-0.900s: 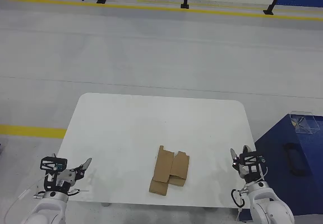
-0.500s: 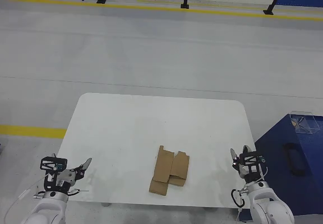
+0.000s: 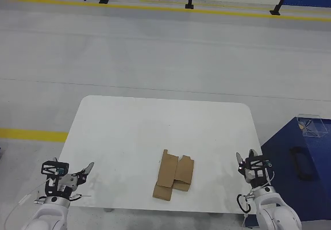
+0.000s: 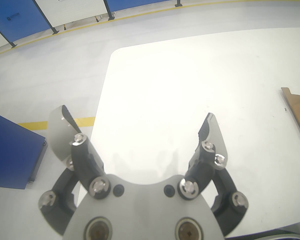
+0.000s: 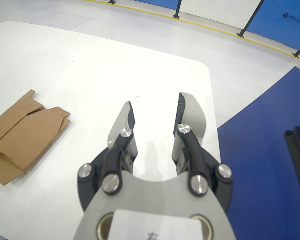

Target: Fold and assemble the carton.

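Left hand [image 3: 73,168] and right hand [image 3: 246,158] spread, empty, flanking white tabletop [image 3: 131,132] on grey floor [image 3: 165,57]; flattened carton [image 3: 172,173] at 6 o'clock.

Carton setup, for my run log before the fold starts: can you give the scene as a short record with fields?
carton: brown cardboard, flat on the table, in its near half, untouched
table: white, rounded corners
left gripper: open, empty, at the near left corner, apart from the carton
right gripper: open, empty, at the near right edge, apart from the carton
task state: folding not yet begun
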